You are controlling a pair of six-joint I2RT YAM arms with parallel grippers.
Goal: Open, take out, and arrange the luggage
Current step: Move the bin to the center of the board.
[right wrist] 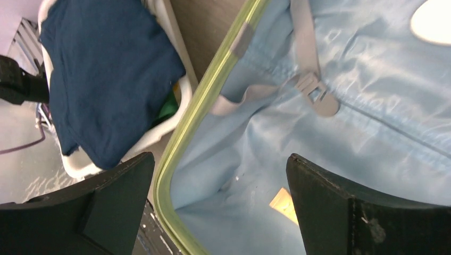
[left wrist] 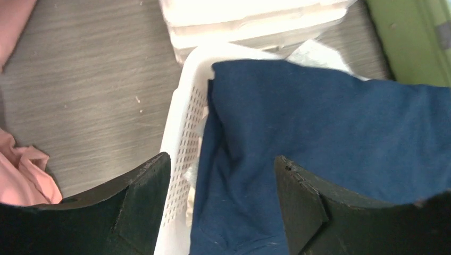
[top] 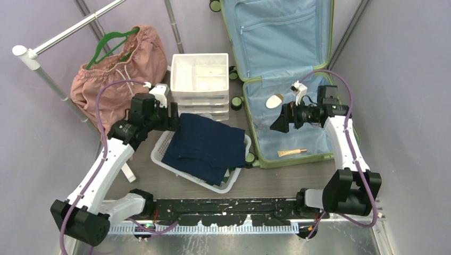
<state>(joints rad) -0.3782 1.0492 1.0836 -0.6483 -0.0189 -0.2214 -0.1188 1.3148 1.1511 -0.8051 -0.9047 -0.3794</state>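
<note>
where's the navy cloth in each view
top external: navy cloth at centre, draped over the white basket, left of the suitcase.
left wrist: navy cloth fills the centre and right, lying over the white basket.
right wrist: navy cloth at upper left, left of the suitcase and its green edge.
shared landmark: the white basket under it, seen in all three.

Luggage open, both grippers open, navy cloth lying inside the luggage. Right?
One thing wrong: the navy cloth lies on the white basket, beside the luggage, not inside it; the top view shows it. The luggage is open, and the left gripper and right gripper are both open.
</note>
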